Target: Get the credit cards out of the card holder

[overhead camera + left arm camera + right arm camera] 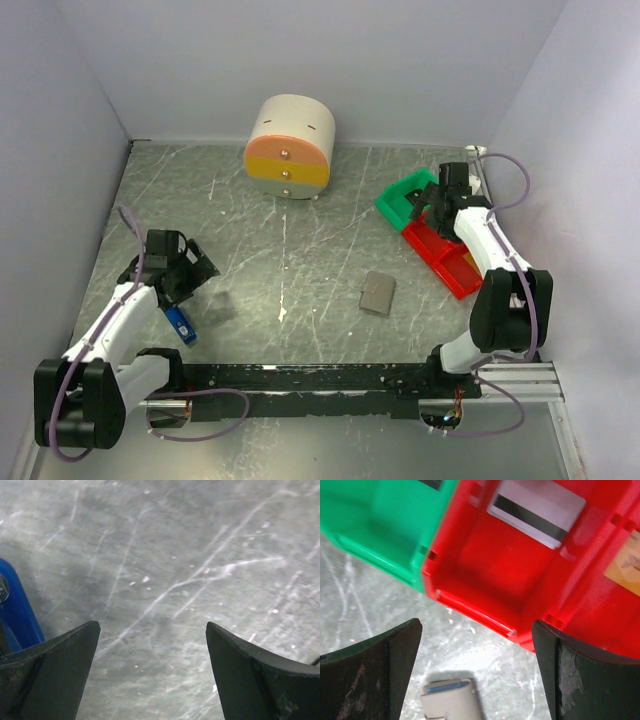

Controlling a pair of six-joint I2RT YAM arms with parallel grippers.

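Ahead of the right pincer (pixel 475 630), a red bin (pixel 490 565) holds a pale silvery credit card (pixel 536 512) with a black stripe; a green bin (pixel 370 520) sits beside it. The table (pixel 350 610) is grey, streaked white.

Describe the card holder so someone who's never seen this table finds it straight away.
Find the red bin at the right of the table. Just left of it, toward the near edge, the card holder lies alone on bare surface. It is the only flat grey-brown rectangle; its neighbours are bright plastic.
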